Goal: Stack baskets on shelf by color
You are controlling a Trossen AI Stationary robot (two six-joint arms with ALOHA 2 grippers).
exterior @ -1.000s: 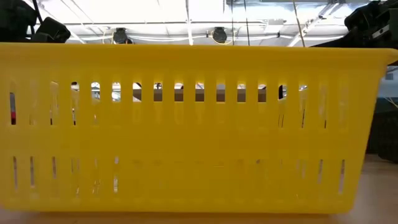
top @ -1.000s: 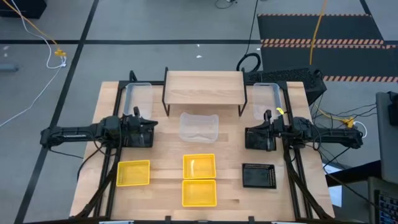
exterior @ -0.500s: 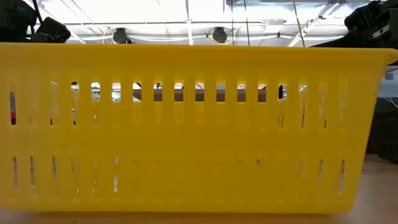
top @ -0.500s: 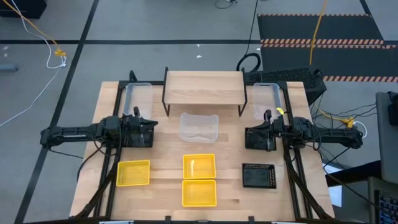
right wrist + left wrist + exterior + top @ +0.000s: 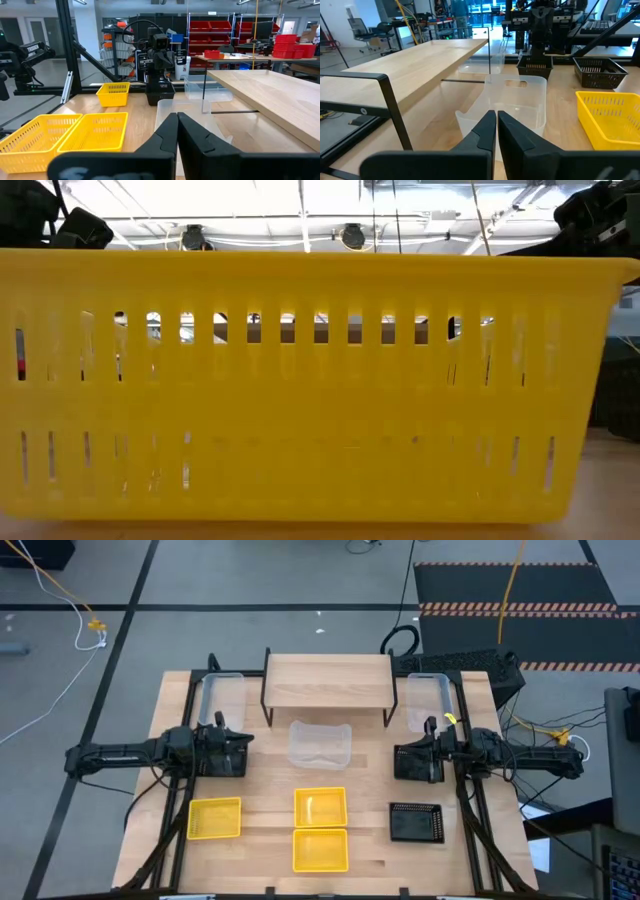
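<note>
The shelf (image 5: 328, 680) stands at the table's far middle with nothing on its plank. A clear basket (image 5: 320, 743) sits in front of it, and two more clear ones (image 5: 222, 698) (image 5: 428, 700) flank it. Three yellow baskets (image 5: 215, 818) (image 5: 320, 807) (image 5: 320, 849) and a black basket (image 5: 415, 823) rest on the near half. My left gripper (image 5: 496, 117) hovers shut at the left, pointing level at the middle clear basket (image 5: 515, 100). My right gripper (image 5: 177, 120) hovers shut at the right, facing it. A black basket (image 5: 160, 92) (image 5: 536, 65) sits below each gripper.
In the low view the nearest yellow basket (image 5: 300, 380) fills almost the whole picture. Black frame rails (image 5: 190, 720) run along both table sides. Bare wood lies between the middle clear basket and the yellow ones. Beyond the table are racks and other tables.
</note>
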